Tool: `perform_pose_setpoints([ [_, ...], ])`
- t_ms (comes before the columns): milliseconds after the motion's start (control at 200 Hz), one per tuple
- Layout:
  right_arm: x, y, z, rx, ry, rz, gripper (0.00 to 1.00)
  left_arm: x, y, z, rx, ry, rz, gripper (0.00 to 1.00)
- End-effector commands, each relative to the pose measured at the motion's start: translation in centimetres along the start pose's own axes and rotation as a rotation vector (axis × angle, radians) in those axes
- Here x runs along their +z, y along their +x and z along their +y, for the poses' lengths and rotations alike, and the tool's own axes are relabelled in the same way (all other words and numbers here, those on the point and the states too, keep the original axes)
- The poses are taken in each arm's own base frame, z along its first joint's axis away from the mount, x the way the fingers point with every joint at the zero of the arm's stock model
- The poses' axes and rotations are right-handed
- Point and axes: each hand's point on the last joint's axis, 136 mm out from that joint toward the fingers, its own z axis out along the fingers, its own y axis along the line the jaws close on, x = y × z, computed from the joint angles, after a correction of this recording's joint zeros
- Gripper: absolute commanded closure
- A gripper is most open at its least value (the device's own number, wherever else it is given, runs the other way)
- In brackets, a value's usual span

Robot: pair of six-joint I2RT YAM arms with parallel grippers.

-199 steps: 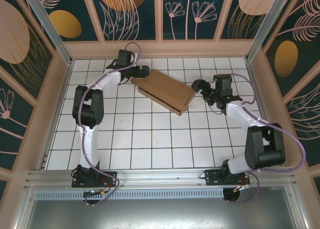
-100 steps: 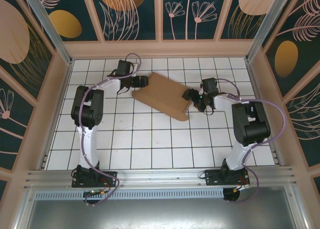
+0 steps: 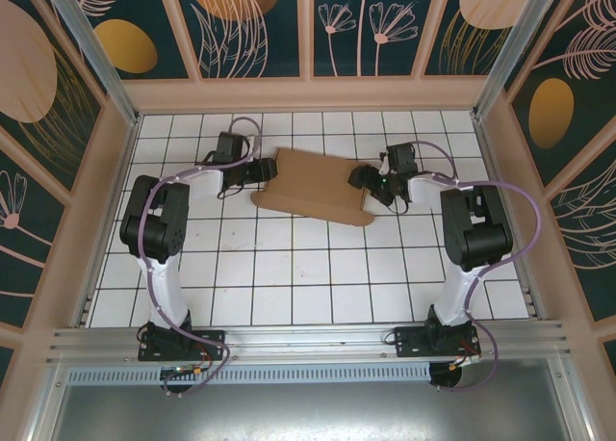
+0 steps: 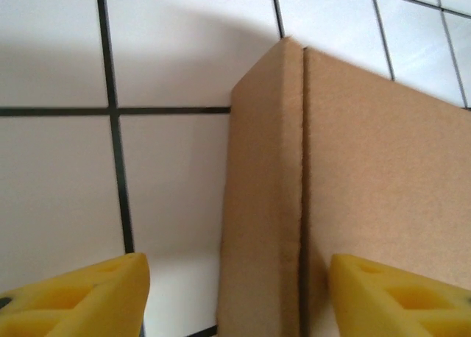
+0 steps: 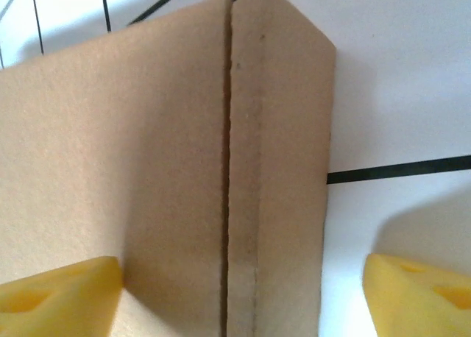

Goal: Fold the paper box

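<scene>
Seen from above, the flat brown paper box lies on the tiled table between the claws, with the left claw at one short end and the right claw at the other. Left wrist camera: jaws wide, the box's end strip between the yellow fingers. Right wrist camera: jaws even wider astride the opposite end, nothing gripped. The step appears to be squaring the ends; next, each claw likely needs to close on its edge.

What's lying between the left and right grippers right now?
The paper box, flat on the tiled table, spans the gap between the left gripper and right gripper; the top view shows it.
</scene>
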Motion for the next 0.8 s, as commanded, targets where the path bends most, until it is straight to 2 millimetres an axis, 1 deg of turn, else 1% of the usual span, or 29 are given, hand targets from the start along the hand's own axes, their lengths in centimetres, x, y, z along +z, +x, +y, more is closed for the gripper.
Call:
perform_pose_setpoints([
  [0, -1.0, -0.4, -1.4, -0.011, 0.014, 0.001, 0.08, -0.4, 1.5, 0.7, -0.021, -0.018, 0.052, 0.31],
  [55, -1.7, -1.1, -1.3, -0.003, -0.026, -0.012, 0.08, -0.2, 1.3, 0.4, -0.025, 0.025, 0.055, 0.32],
  [115, -2.0, -1.4, -1.0, -0.001, -0.074, -0.008, 0.09, 0.2, 1.3, 0.1, -0.022, 0.079, 0.066, 0.34],
  [185, -2.0, -1.7, -0.8, -0.007, -0.105, 0.002, 0.09, 0.8, 1.4, 0.6, -0.028, 0.105, 0.077, 0.38],
  [230, -2.1, -1.8, -0.4, -0.021, -0.126, -0.001, 0.07, 1.0, 1.6, 0.7, -0.038, 0.136, 0.084, 0.41],
  [290, -2.3, -2.1, -0.4, -0.024, -0.13, -0.011, 0.01, 1.1, 1.9, 1.1, -0.066, 0.166, 0.094, 0.47],
  [350, -2.3, -2.2, -0.8, -0.011, -0.135, -0.011, 0.01, 1.1, 2.1, 1.8, -0.103, 0.192, 0.097, 0.52],
  [420, -2.0, -1.8, -1.3, 0.009, -0.146, 0.004, 0.01, 1.1, 2.3, 2.8, -0.143, 0.203, 0.106, 0.57],
  [535, -1.1, -0.7, -1.0, 0.022, -0.198, 0.053, 0.01, 1.3, 2.8, 4.0, -0.182, 0.203, 0.127, 0.64],
  [621, -0.5, 0.1, -0.1, 0.017, -0.249, 0.095, 0.01, 1.4, 3.2, 4.6, -0.202, 0.199, 0.138, 0.66],
  [796, 0.1, 0.8, 1.8, 0.02, -0.34, 0.147, 0.01, 1.7, 3.7, 5.3, -0.231, 0.212, 0.156, 0.73],
])
